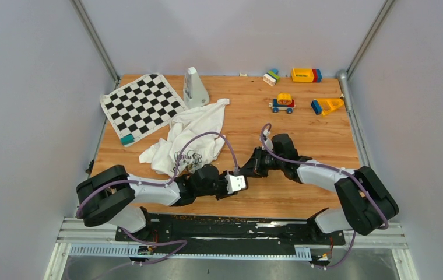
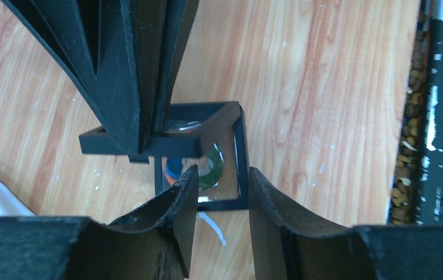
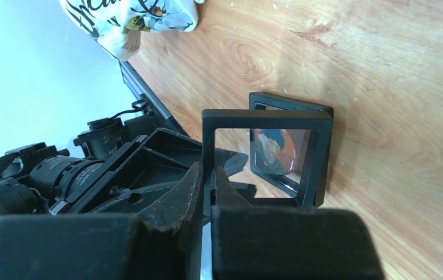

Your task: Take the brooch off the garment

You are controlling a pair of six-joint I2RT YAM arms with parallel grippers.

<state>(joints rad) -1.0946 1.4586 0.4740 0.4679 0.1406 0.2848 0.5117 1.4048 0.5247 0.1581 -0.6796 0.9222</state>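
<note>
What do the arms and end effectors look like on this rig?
Both the left arm and right arm have pale grey-white link shells between bulky black joint housings, with a purple cable looping along each. The left end effector and right end effector are matte black, each with two tapering wedge-shaped fingers.

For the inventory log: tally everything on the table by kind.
Plastic toys: 4
Teal block: 1
White garment: 1
Checkered mat: 1
White pyramid: 1
Black display frame: 1
Tiny pale item, back edge: 1
Total: 10
</note>
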